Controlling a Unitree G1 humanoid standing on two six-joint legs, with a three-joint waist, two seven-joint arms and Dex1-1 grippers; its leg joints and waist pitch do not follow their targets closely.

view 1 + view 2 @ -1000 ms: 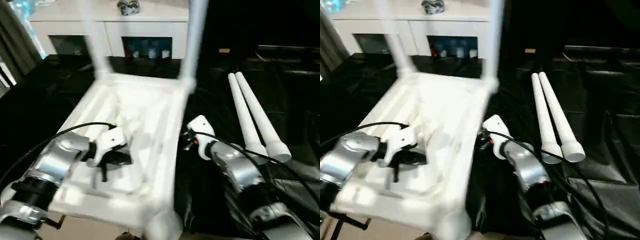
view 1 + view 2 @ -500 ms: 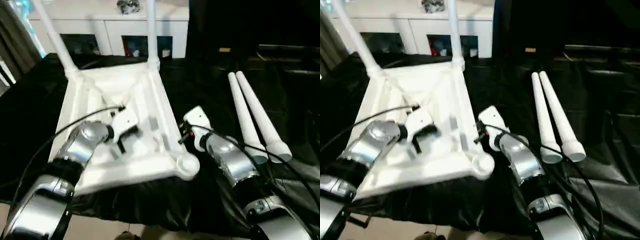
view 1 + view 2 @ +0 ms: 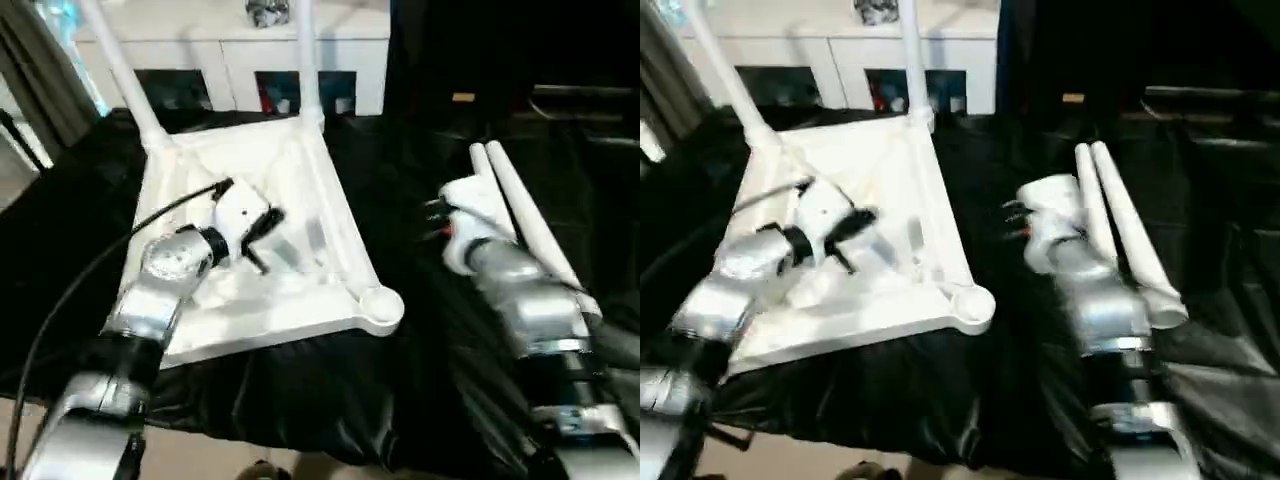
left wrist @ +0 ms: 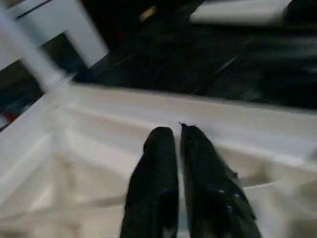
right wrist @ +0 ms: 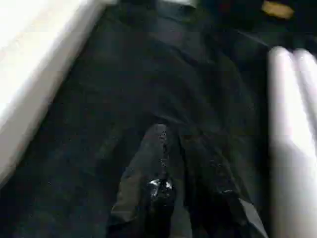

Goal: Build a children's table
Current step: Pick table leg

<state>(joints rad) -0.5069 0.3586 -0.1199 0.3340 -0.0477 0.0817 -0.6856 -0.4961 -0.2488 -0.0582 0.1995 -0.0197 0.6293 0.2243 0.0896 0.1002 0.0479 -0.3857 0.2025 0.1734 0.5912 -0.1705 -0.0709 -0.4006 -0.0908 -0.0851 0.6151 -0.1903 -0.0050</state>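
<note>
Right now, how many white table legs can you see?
4. Two legs stand up from the far corners of the upturned tabletop: one far-left, one far-right. Two loose legs lie side by side on the black cloth beside the right arm, partly hidden by it.

Looks like a room in a home, or one staged to pass for a home — along the far wall stands a low white cabinet (image 3: 225, 45) with glass doors, coloured odds and ends showing behind the panes and a small dark ornament (image 3: 266, 12) on top. A grey curtain (image 3: 45, 75) hangs at the far left. Everything up front is draped in black sheeting (image 3: 420, 330) — floor or low platform, hard to say — with pale flooring (image 3: 190, 455) peeking out at the near edge.
</note>
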